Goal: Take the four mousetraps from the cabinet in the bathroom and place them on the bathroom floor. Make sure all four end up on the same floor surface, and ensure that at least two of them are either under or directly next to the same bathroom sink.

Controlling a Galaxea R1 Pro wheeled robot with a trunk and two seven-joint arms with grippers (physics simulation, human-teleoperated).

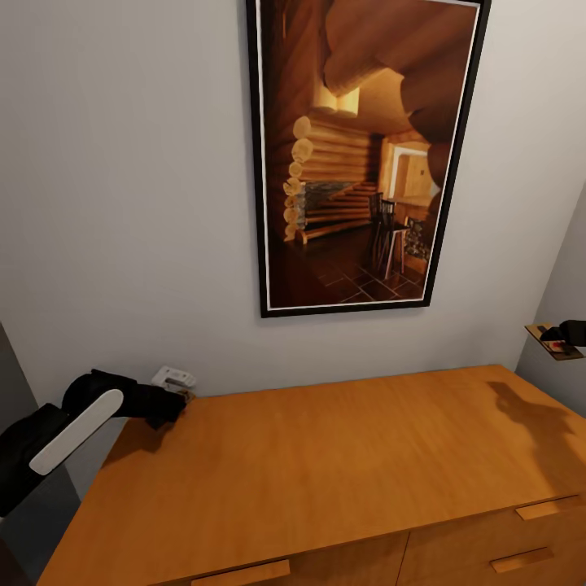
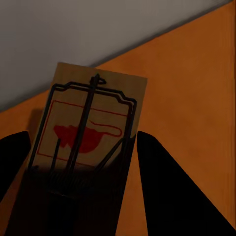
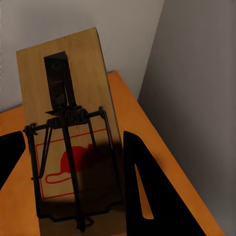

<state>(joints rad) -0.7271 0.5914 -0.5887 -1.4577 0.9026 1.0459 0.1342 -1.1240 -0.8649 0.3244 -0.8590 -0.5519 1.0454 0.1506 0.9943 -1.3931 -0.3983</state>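
Fingers point(image 2: 167, 187) of both grippers clamp two mousetraps point(image 2: 91, 128).

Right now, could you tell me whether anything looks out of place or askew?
Nothing looks damaged or spilled. Each claw grips a mousetrap: the left claw holds one by the cabinet top's back corner, the right claw another.

My left arm reaches in from the lower left of the head view, forearm angled up, and my left gripper point(image 1: 167, 404) is clamped on a mousetrap point(image 2: 88, 132), its dark fingers point(image 2: 172, 191) on either side of the board. My right gripper point(image 1: 570, 332) hangs at the far right edge, pinching another mousetrap point(image 3: 69, 142).
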